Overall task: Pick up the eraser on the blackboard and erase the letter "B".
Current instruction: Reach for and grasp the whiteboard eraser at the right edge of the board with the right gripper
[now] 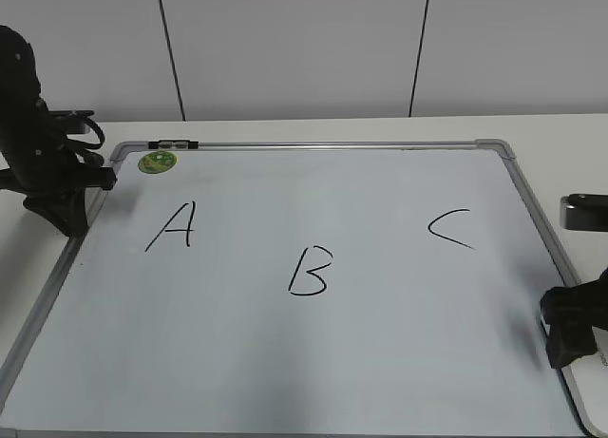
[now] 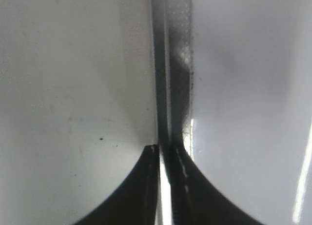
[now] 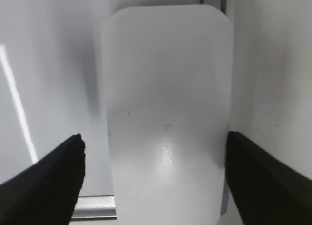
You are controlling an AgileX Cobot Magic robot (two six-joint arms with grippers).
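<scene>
The blackboard (image 1: pixel 380 362) is a white board in a grey frame, lying flat with black letters on it. The letter "B" (image 1: pixel 311 271) is near its middle, between "A" (image 1: pixel 173 225) and "C" (image 1: pixel 450 227). The eraser (image 3: pixel 165 78), a white oblong block with small grey lettering, lies across the board's right frame. My right gripper (image 3: pixel 155 144) is open, with one finger on each side of the eraser. In the exterior view this gripper (image 1: pixel 570 348) hides the eraser. My left gripper (image 2: pixel 165 149) is shut and empty over the board's left frame (image 2: pixel 173 64), near the top-left corner (image 1: pixel 71 215).
A round green magnet (image 1: pixel 158 161) sits at the board's top-left corner. A small black clip (image 1: pixel 174 144) is on the top frame. A grey and black part of my right arm is at the board's right edge. White table surrounds the board, with a wall behind.
</scene>
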